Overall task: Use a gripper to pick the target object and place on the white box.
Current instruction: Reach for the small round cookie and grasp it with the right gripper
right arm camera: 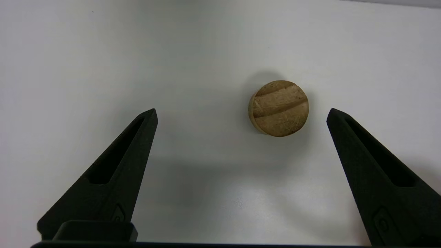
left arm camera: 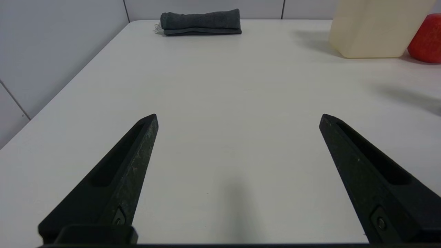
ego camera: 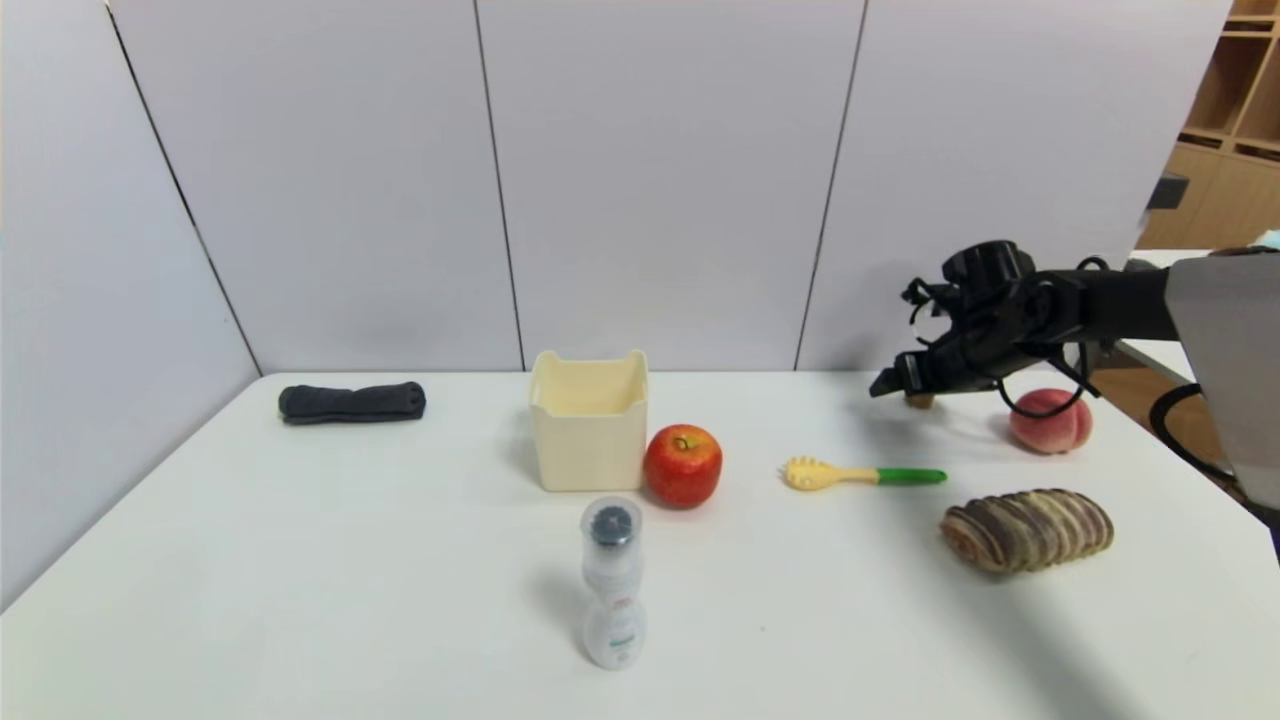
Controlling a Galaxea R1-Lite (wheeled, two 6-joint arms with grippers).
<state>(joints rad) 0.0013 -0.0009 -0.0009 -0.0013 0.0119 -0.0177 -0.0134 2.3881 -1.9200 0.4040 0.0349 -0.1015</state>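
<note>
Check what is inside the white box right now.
In the head view, the white box shows only bare cream inner walls through its open top. Its near wall hides the floor, so something small lying there can't be ruled out.

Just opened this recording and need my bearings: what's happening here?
The right gripper hangs open over a small round brown piece near the table's back edge, apparently about to grasp it. It holds nothing. The white box stands beside the apple, and the brown piece is not yet on it. The left gripper is open and idle over the table's left side.
</note>
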